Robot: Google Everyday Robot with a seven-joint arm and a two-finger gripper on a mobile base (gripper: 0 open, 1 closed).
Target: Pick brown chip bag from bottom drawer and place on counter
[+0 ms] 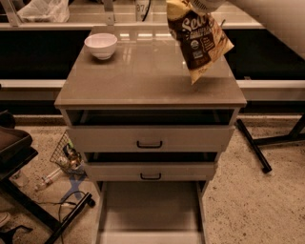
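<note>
Gripper [204, 4] at 12 o'clock has the brown chip bag [198, 40] pinched by its top, dangling over the counter [143, 81] around 1 o'clock, probably for a straight set-down.

Dim warm light; glare on counter [143, 71]; claw [200, 5] at top edge.

Floor [257, 209]: pale speckled stone-like surface, warm dim light. Left: wire basket [66, 155] of small clutter on the floor, black stand [45, 212] with cable, blue mark [74, 183] beside it. Right: black slanted leg [252, 145]. Behind: long pale ledge [28, 83], dark recess above it; clear plastic bag [43, 9] top left. Gripper [202, 4] at top edge, right of centre.
</note>
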